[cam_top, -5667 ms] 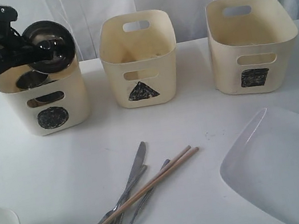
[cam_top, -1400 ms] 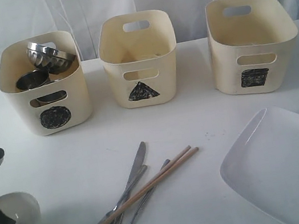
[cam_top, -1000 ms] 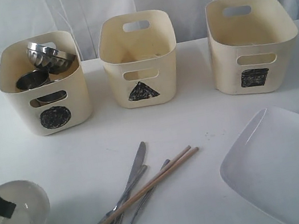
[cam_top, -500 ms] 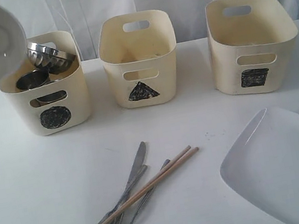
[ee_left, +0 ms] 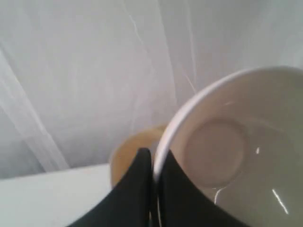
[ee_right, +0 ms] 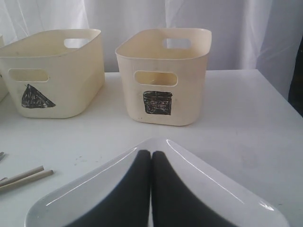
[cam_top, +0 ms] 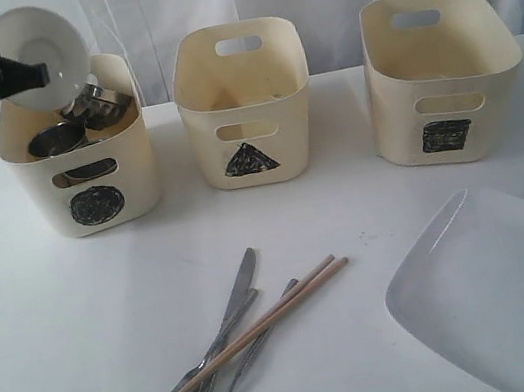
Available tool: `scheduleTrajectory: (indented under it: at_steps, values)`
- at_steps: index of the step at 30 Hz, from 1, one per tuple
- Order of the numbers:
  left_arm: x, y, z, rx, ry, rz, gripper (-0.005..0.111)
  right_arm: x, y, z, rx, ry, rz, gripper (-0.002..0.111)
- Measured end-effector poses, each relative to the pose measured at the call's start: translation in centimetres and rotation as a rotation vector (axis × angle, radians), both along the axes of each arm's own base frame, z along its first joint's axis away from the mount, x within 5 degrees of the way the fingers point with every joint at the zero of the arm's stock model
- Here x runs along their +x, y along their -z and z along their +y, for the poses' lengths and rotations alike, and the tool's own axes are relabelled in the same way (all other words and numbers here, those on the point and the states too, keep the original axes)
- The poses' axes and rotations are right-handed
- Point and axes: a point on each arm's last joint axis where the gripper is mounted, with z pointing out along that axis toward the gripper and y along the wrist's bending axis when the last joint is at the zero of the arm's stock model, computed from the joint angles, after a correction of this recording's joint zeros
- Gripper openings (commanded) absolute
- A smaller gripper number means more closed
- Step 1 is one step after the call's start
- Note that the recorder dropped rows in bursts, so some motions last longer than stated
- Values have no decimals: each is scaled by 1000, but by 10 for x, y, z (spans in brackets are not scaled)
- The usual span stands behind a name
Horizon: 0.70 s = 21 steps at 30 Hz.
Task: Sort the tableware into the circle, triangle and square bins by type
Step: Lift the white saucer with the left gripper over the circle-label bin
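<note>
Upper left, the left tool [cam_top: 35, 71] pinches the small white bowl [cam_top: 40, 44] over the circle bin [cam_top: 130, 184]; next it should release inside. The right tool [ee_right: 150, 165] is closed.

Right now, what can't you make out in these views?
- Inside the circle bin: exterior view, its front wall and the small white bowl cover most.
- The plate: exterior view, cut off by right and bottom edges.
- Its near edge: right wrist view, behind the right gripper.
</note>
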Motion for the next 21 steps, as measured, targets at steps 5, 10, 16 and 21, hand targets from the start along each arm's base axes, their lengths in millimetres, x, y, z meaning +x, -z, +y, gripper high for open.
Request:
scheduleTrajectory:
  at_steps: [5, 10, 16, 21]
  values:
    - [5, 17, -4, -42, 19, 118, 0, 0, 0, 0, 0, 0, 0, 0]
    - [6, 17, -5, -55, 24, 139, 0, 0, 0, 0, 0, 0, 0, 0]
    - [3, 23, -7, -48, 45, 211, 0, 0, 0, 0, 0, 0, 0, 0]
    - [3, 23, -7, -42, 47, 205, 20, 0, 0, 0, 0, 0, 0, 0]
